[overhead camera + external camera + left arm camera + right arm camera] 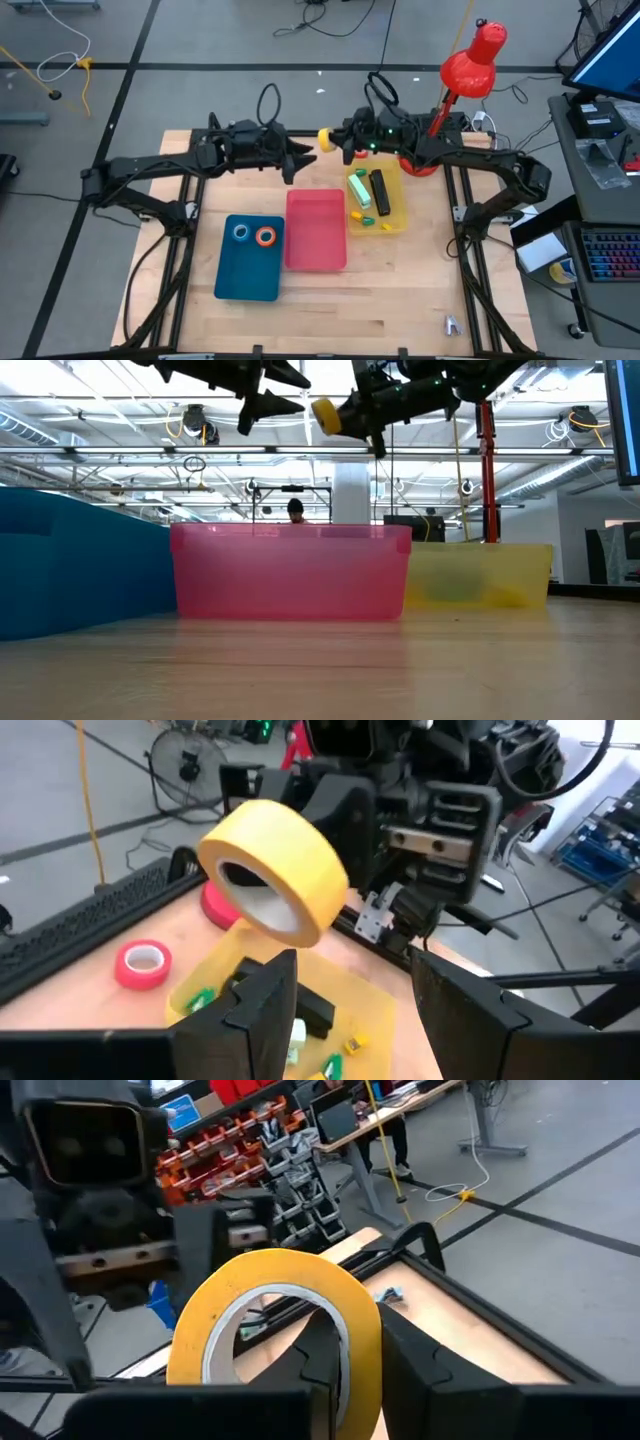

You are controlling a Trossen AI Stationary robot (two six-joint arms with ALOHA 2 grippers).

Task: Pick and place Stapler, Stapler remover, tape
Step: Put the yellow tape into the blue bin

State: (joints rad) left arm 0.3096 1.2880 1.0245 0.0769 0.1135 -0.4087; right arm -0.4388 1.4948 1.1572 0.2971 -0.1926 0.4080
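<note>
Even overhead light reaches you from ceiling fixtures [195,425], bright in the low view. On the desk [400,290] shadows are soft and faint. In the low view the near desk surface is blurred and both arms read as dark silhouettes against the ceiling. In the wrist views the yellow tape [275,870] shows pale glare on its rim, and the backgrounds fall soft.

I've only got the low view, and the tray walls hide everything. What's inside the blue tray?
Observer: Two rolls lie in the blue tray: the blue tape and the orange tape.
Operator: And the pink one?
Observer: From above, the pink tray holds nothing.
Operator: Which arm has the yellow roll?
Observer: The right gripper, fingers shut on the yellow tape; the left gripper faces it, open.
</note>
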